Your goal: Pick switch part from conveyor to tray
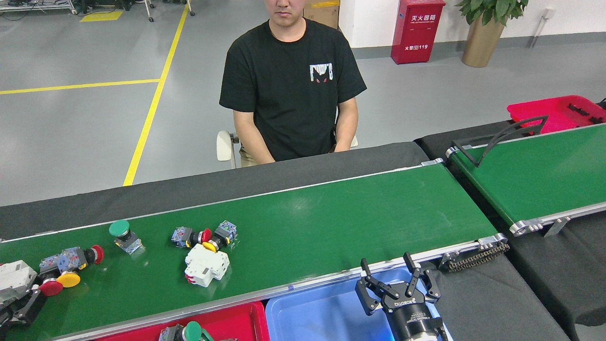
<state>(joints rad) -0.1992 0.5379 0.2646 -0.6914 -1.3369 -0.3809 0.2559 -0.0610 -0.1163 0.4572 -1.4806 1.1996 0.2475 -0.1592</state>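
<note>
The conveyor (331, 213) runs across the head view with switch parts on its left half. A green-capped button (124, 234) stands alone. A red and yellow-capped pair (204, 235) touches a white breaker block (207, 265). Further left lies another red and yellow cluster (66, 267) next to a white block (14, 280). Below the belt sit a red tray (251, 312) holding parts and a blue tray (322, 315). My right gripper (387, 271) hangs open and empty over the blue tray. My left gripper (21, 305) is a dark shape at the left edge, touching the far-left parts.
A person (289, 90) sits behind the conveyor, hands below the black table edge. A shorter green belt (539, 180) with a black guide bar (502, 137) stands at the right, a red bin (554, 111) behind it. The chain drive (473, 258) is right of my right gripper.
</note>
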